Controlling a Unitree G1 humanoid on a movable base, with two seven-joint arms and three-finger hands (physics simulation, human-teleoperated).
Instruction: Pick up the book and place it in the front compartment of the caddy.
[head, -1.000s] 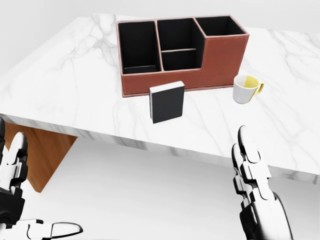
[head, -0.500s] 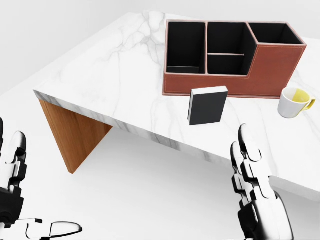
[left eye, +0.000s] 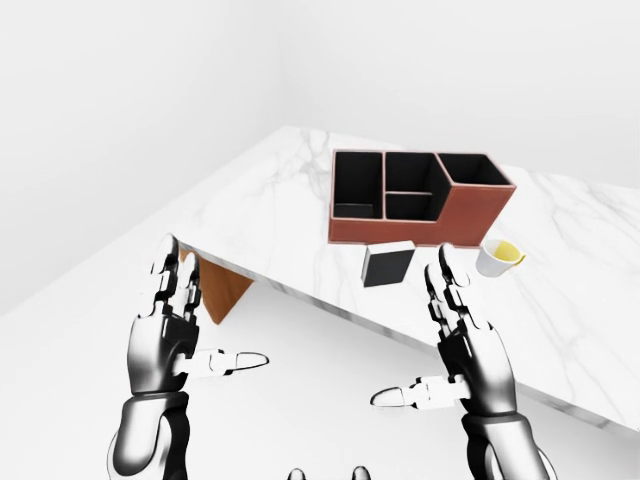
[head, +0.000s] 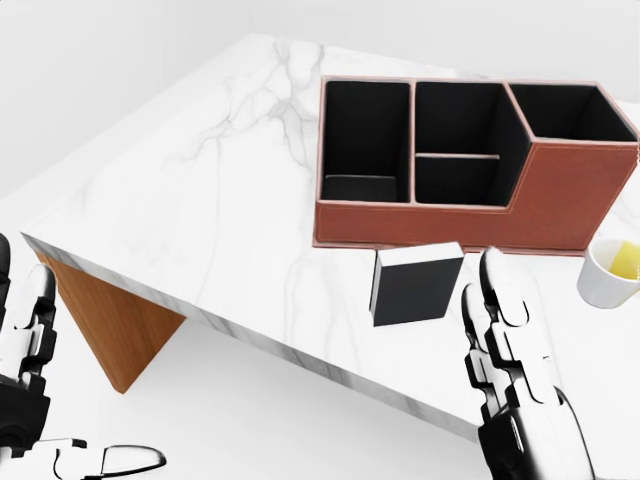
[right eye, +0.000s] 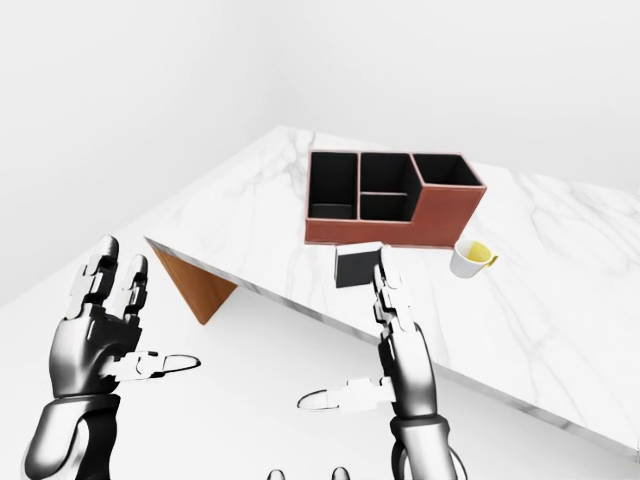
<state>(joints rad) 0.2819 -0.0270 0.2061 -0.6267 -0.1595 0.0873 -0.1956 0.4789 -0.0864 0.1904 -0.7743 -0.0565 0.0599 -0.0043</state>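
Small black hardcover book (head: 415, 284) stands upright on white marble table (head: 200, 200), lower centre of head view, just below brown leather caddy (head: 470, 150). Looks rigid, light, tippy: pinch across covers. Right hand (left eye: 465, 345) and left hand (left eye: 165, 330) spread, empty.

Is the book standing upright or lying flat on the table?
Upright. The book stands on its edge on the marble table, its dark cover facing the camera, below the caddy.
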